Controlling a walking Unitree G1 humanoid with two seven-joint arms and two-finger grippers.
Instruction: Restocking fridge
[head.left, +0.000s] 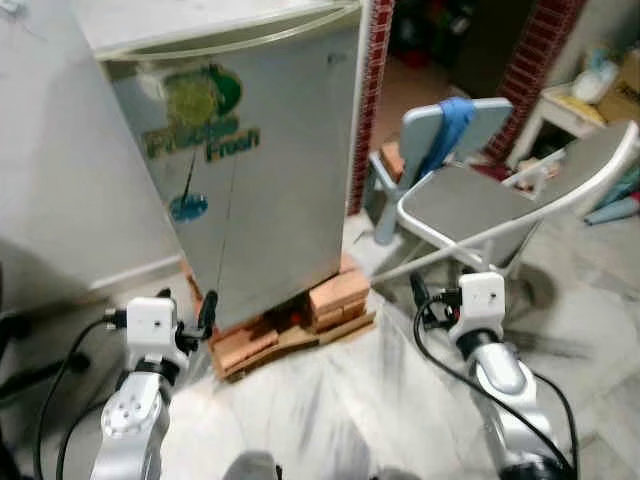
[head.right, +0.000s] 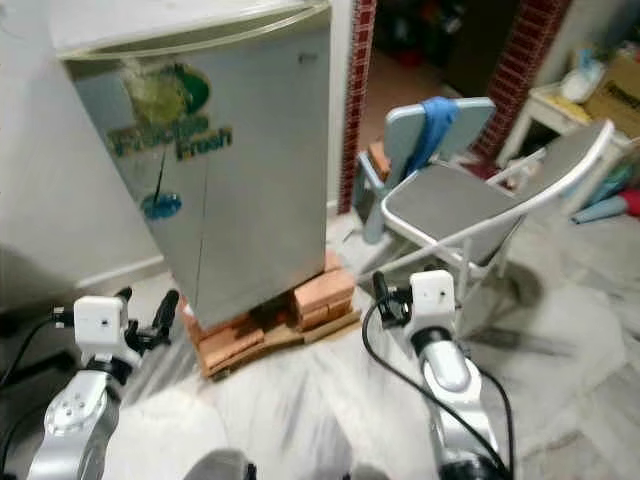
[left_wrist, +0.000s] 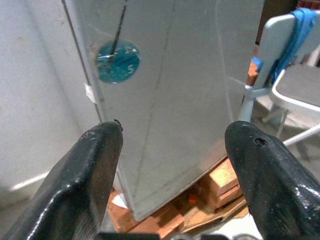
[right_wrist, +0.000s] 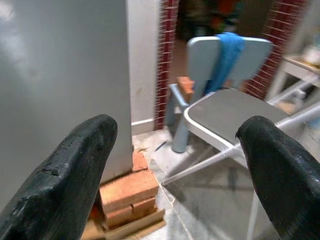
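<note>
Fridge (head.left: 250, 170) stands upright at upper left of the frame, door closed, on bricks (head.left: 335, 295). Left gripper (left_wrist: 170, 150) and right gripper (right_wrist: 175, 145) both spread, empty.

On my feed both arms are silver metal with rounded, jointed segments. The left arm (head.left: 130, 420) at lower left shows small dark screw holes on its wrist housing. The right arm (head.left: 505, 385) at lower right has the same finish. Each carries a white boxy camera block at the wrist. Black cables loop loosely beside both arms. The fingers (left_wrist: 82, 175) are glossy black, thick and blunt, with scuffed surfaces.
</note>
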